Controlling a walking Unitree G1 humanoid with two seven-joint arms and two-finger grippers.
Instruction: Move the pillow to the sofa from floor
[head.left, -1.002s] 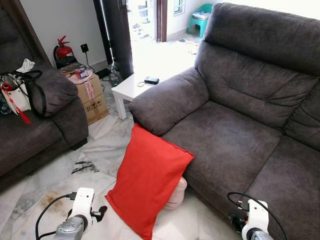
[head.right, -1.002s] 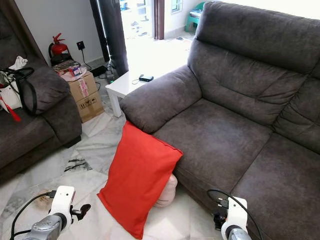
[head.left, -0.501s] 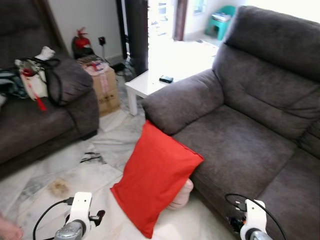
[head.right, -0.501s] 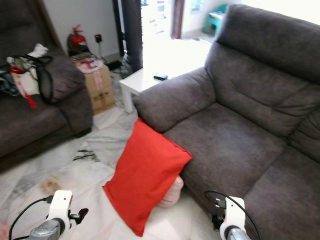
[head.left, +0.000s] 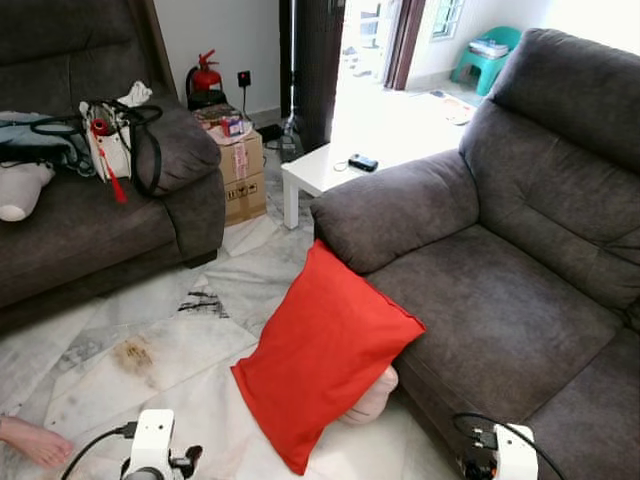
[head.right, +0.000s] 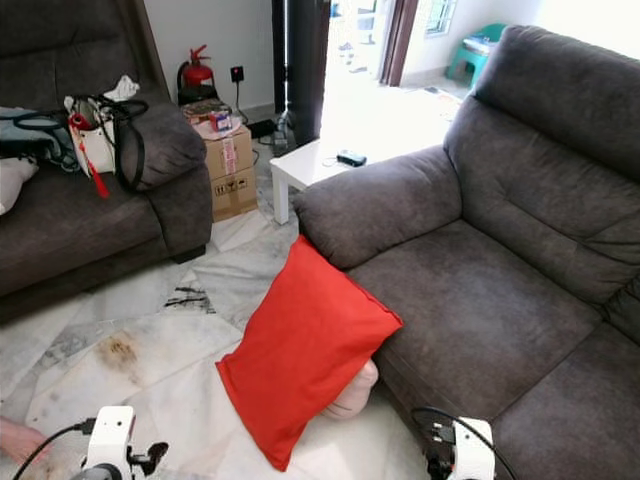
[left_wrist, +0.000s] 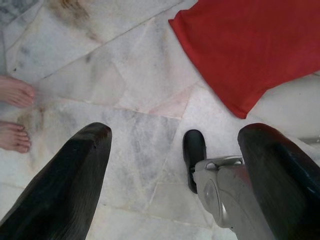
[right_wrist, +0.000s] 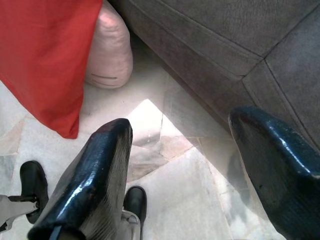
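pillow (head.left: 325, 365): red, on the floor, propped at a tilt against the front of the sofa (head.left: 520, 300), just below the armrest (head.left: 395, 205); its upper corner touches the armrest, its lower corner rests on the tiles.
long axis: runs on a slant, from the upper corner at the armrest down toward the robot's feet and a little to its left; the broad red face is turned outward and up, toward the robot's left.
behind the pillow: a pale pink cushion (right_wrist: 110, 52) lies on the floor, tucked between the pillow and the sofa base, touching both as far as I can tell.
left gripper (left_wrist: 170, 170): fingers spread wide, nothing between them, hanging low over the tiles; the pillow's lower corner lies just ahead of it and off toward the robot's right.
right gripper (right_wrist: 180, 165): also spread and empty, low beside the sofa base; the pillow's lower edge and the pink cushion lie ahead of it, toward the robot's left.
which arm is nearer: the pillow sits between the two arms, about centred before the robot; I judge neither clearly nearer, so a grasp from both sides on the long edges looks feasible.
target: the seat (head.left: 490, 310) is bare, just beyond and to the right of the pillow, so the lift likely goes up and rightward over the front edge.
bystander: a person's bare feet (left_wrist: 15, 115) stand on the tiles to the robot's left, well apart from the pillow.
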